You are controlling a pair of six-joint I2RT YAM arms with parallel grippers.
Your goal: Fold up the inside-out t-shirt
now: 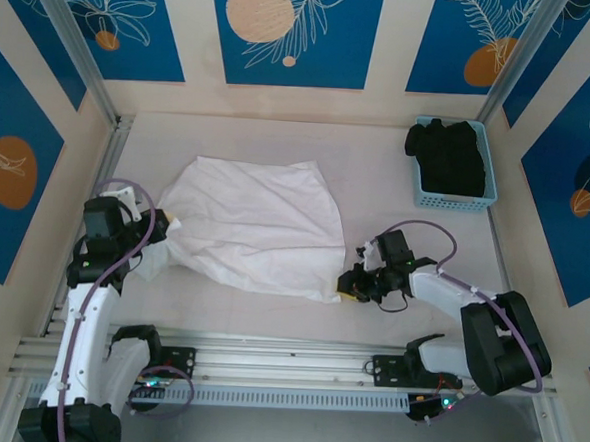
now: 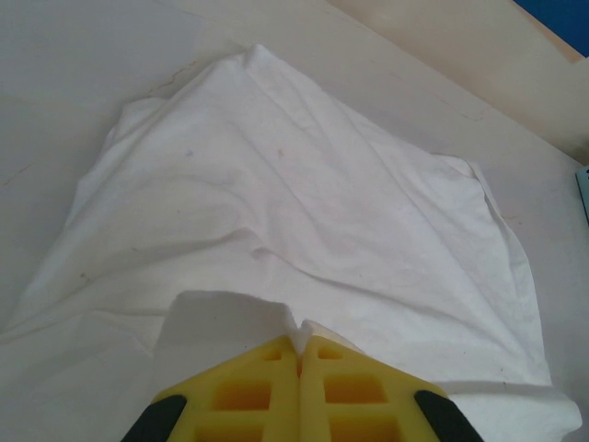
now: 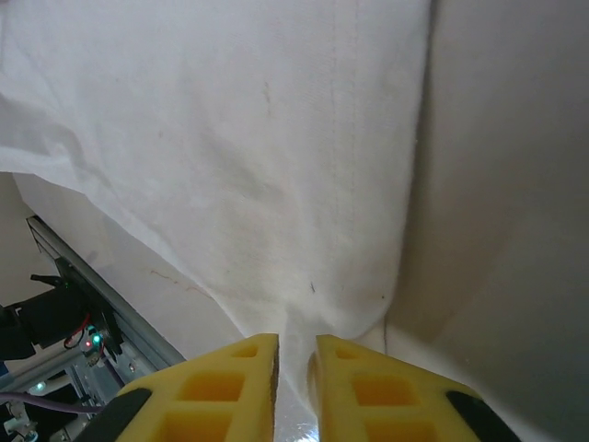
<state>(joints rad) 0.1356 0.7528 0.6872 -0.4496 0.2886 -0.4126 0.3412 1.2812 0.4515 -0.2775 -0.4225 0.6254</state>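
1. Shirt: one white inside-out t-shirt [image 1: 255,224] lies wrinkled on the table [image 1: 309,152], left of centre.
2. One blue basket [image 1: 457,200] at the far right holds one black garment [image 1: 449,155].
3. Two grippers: the left gripper [image 2: 299,341] pinches a near shirt edge and the right gripper [image 3: 296,343] is slightly open at another.

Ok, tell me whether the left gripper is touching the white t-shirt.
Touching. The left wrist view shows the left gripper shut, with a fold of the white t-shirt pinched between its yellow fingertips.

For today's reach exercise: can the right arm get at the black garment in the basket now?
Probably not yet: the path looks free, but the right claw is only slightly open around the white t-shirt.
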